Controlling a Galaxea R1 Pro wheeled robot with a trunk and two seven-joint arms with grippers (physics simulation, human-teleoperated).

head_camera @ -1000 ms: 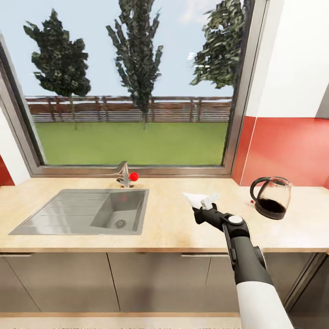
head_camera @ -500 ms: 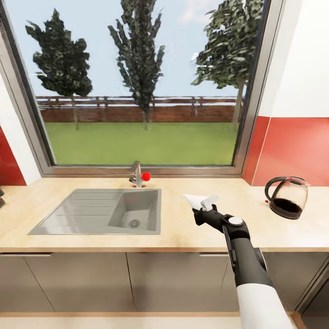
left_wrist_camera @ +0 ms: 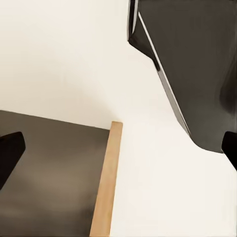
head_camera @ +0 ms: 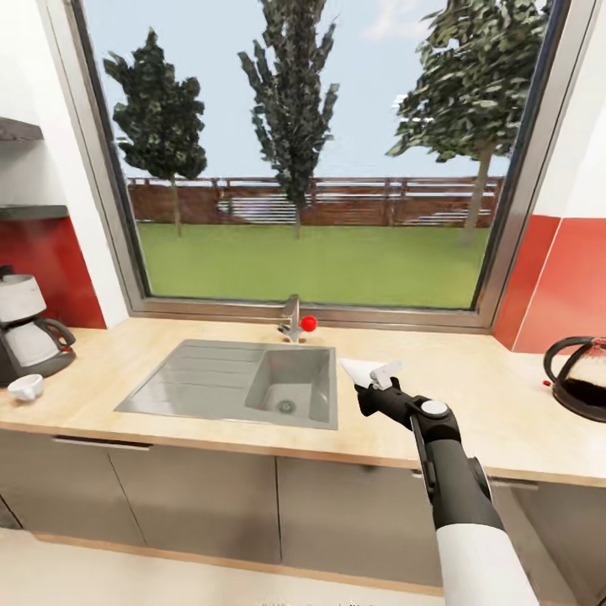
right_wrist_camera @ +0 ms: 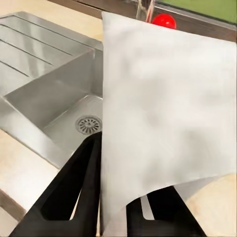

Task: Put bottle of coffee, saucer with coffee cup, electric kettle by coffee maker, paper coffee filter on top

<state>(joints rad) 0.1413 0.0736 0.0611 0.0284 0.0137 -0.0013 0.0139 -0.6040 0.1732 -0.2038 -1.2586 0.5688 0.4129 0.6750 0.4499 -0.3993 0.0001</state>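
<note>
- Pinching the paper coffee filter (head_camera: 360, 371) between closed jaws, the right gripper (head_camera: 375, 380) is carrying the white cone above the countertop (head_camera: 471, 404), just right of the sink (head_camera: 210, 383)
- Waiting at the counter's far left is the coffee maker (head_camera: 25, 328), with the coffee cup (head_camera: 25, 386) lying just in front of it
- Sitting at the far right edge, well apart, is the electric kettle (head_camera: 582, 379)
- Thin paper is likely offering little grip: a quick swing toward the machine could be slipping it loose, possibly into the basin
- Left jaws: two dark fingertips (left_wrist_camera: 10, 153) are showing wide apart at the left wrist view's edges, holding nothing
</note>
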